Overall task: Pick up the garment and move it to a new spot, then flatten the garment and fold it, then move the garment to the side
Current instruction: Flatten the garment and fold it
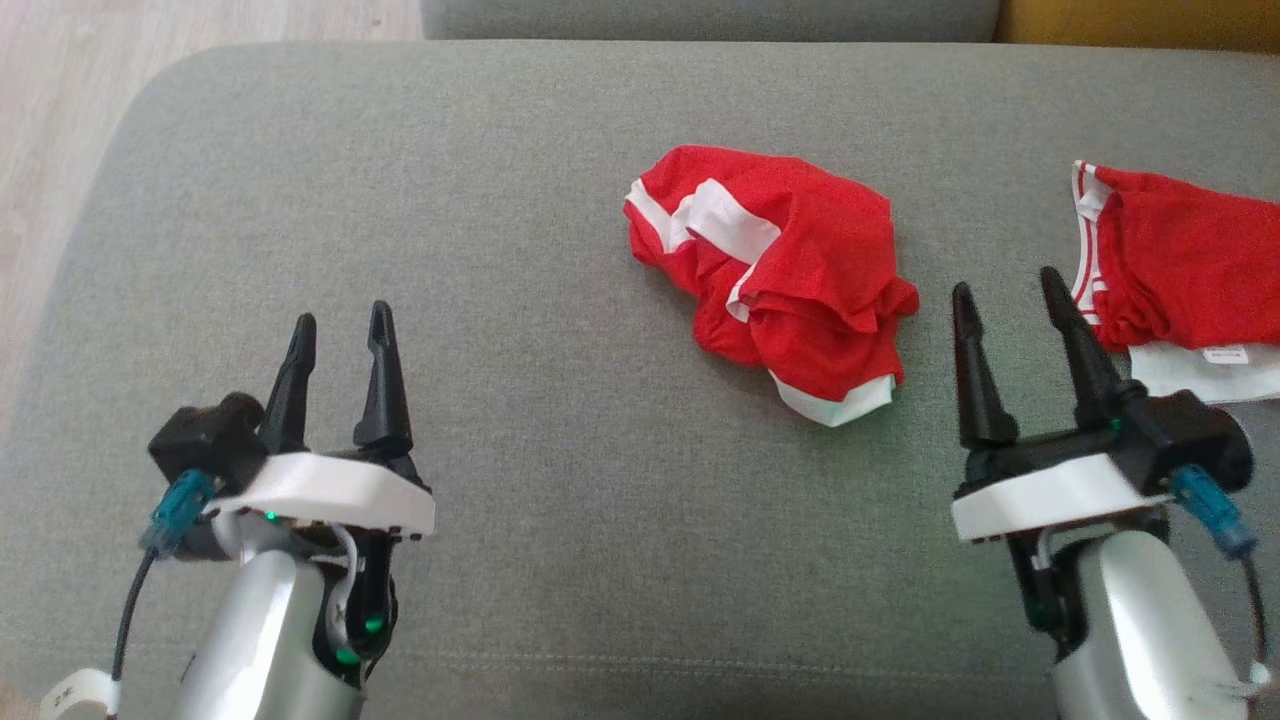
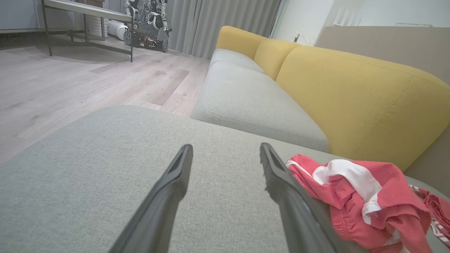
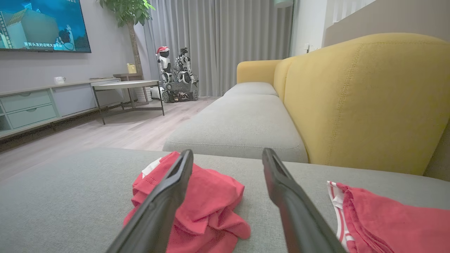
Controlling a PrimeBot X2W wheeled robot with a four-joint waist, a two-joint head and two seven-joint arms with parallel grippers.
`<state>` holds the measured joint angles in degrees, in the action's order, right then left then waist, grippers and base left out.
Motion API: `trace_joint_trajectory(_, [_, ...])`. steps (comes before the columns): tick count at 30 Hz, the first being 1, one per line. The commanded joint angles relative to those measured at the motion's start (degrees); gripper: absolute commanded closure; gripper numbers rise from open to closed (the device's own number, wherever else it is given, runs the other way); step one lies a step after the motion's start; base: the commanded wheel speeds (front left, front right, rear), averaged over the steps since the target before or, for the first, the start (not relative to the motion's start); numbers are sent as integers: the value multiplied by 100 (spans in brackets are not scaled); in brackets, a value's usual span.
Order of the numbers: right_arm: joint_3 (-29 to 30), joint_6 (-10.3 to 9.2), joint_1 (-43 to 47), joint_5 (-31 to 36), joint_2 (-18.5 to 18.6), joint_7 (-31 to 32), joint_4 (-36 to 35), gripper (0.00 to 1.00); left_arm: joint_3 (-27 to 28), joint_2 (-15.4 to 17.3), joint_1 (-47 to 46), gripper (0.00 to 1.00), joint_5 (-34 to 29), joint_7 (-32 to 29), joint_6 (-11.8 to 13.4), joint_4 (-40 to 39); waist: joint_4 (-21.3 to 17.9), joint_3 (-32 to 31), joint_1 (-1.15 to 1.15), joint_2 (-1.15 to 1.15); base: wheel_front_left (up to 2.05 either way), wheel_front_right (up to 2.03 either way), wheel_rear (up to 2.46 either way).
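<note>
Two red garments on the cushion (image 1: pixel 450 200): crumpled garment (image 1: pixel 790 270) centre, second garment (image 1: pixel 1180 260) cut by right edge. Two grippers, left gripper (image 1: pixel 342 315), right gripper (image 1: pixel 1006 281), both spread, empty. Open room leftward.

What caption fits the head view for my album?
Open left gripper and right gripper flank a crumpled red garment on a grey cushion.

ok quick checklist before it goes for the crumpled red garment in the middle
1. Left gripper open and empty: ok.
2. Right gripper open and empty: ok.
3. Crumpled garment free, nothing lying on it: ok.
4. Crumpled garment flat enough to fold: not ok, it is bunched.
5. Apart from the second red garment: ok, cushion shows between them.
6. Bare cushion to the left for a new spot: ok.
</note>
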<state>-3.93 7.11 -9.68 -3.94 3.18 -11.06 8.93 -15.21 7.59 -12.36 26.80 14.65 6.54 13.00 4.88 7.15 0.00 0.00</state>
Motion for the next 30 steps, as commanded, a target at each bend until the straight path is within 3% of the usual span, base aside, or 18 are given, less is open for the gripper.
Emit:
trace_joint_trajectory(1, [-222,37,-148,24,-30,31,-227,0,308,19,-252,0,-97,34,-63,-252,3,20,0,0,0,0,0])
trace_joint_trajectory(8, [-855,37,-490,129,-30,356,-178,0,624,-292,-214,0,-429,34,-414,-196,53,132,0,0,0,0,0])
trace_joint_trajectory(18, [-1248,37,-1003,487,90,981,423,0,810,-451,-283,0,-523,35,-680,4,251,273,0,0,0,0,0])
trace_joint_trajectory(30, [-907,37,-1244,926,147,1153,860,0,779,-470,-331,0,-354,35,-678,38,393,435,0,0,0,0,0])
